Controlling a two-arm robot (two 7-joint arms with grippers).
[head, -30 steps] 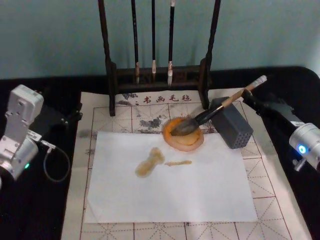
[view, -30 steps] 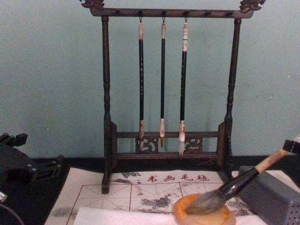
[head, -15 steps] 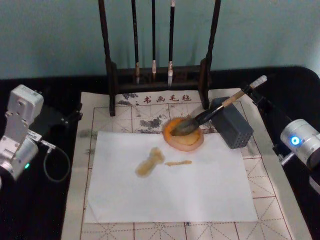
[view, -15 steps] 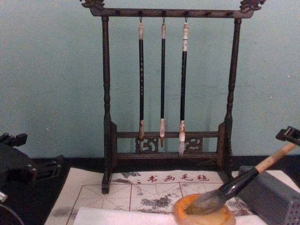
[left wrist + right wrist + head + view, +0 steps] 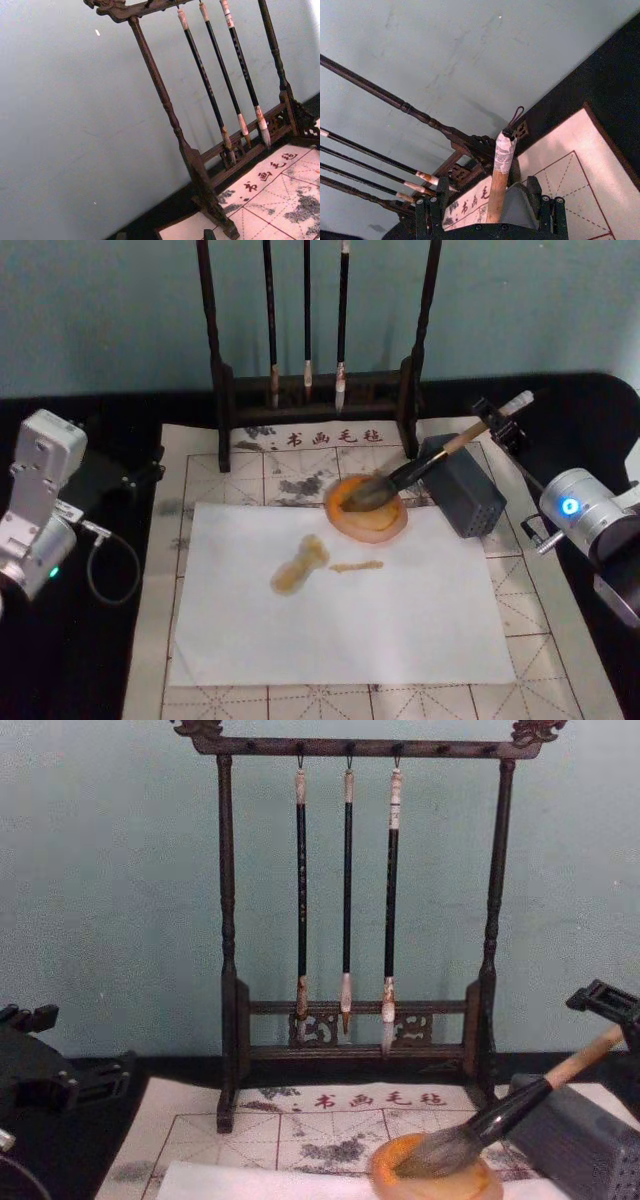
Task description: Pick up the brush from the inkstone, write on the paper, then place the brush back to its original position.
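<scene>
The brush (image 5: pixel 430 462) lies slanted, its grey bristles resting in the orange inkstone (image 5: pixel 372 528) and its tan handle leaning over a grey block. My right gripper (image 5: pixel 497 420) is open at the handle's white-wrapped end. In the right wrist view the handle (image 5: pixel 495 185) stands between the two spread fingers (image 5: pixel 431 212) with a gap on each side. The chest view shows the gripper (image 5: pixel 605 998) just above the handle (image 5: pixel 585 1060). The white paper (image 5: pixel 400 620) lies in front of the inkstone and carries two ochre strokes (image 5: pixel 300 565). My left gripper (image 5: pixel 115 475) is parked at the far left.
A grey perforated block (image 5: pixel 465 490) props the brush handle. Behind it, a dark wooden rack (image 5: pixel 320 390) holds three thin hanging brushes (image 5: pixel 347 900). A cream felt mat with a red grid (image 5: pixel 560 640) lies under the paper. A cable loops beside the left arm (image 5: pixel 110 565).
My right arm has swung in toward the table, and its gripper has come up around the brush's white end. The brush, inkstone and left arm have not moved.
</scene>
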